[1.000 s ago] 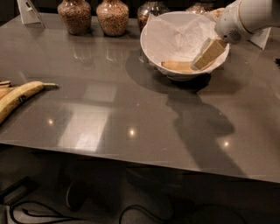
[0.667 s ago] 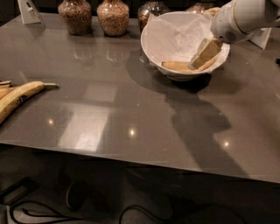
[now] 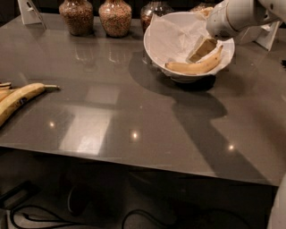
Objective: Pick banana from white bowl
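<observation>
The white bowl (image 3: pixel 156 42), lined with crinkled white paper, stands at the back right of the dark table. The small pale-yellow banana (image 3: pixel 192 67) lies curved along the bowl's near inner side. My gripper (image 3: pixel 202 48) reaches down into the bowl from the upper right on the white arm (image 3: pixel 234 15). Its tip is just above and behind the banana's right half. I cannot tell whether it touches the banana.
Larger yellow bananas (image 3: pixel 18 99) lie at the table's left edge. Three glass jars of brown grains (image 3: pixel 77 15) stand along the back, left of the bowl. White card stands are at the back left (image 3: pixel 29 11) and far right (image 3: pixel 269 33). The table's front edge (image 3: pixel 134 162) runs across the lower view.
The gripper has moved left inside the bowl. More of the banana's right half shows now. The banana stays in the bowl.
</observation>
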Controlling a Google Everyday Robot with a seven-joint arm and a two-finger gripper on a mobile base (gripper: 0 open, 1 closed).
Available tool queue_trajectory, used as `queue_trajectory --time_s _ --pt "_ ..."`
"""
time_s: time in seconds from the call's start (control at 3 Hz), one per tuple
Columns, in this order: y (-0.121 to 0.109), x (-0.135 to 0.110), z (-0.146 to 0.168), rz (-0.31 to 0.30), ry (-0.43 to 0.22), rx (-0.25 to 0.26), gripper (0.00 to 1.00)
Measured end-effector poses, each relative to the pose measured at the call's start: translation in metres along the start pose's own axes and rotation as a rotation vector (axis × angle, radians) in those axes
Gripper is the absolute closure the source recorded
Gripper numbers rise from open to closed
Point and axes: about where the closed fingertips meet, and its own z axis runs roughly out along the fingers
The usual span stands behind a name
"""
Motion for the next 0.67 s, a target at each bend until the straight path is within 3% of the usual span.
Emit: queue_trajectory --time_s 0.33,0.67 --pt "-0.009 0.004 0.011 -0.021 0.005 -0.004 0.31" --pt "-0.004 0.02 0.018 -0.019 0.051 -0.045 0.47"
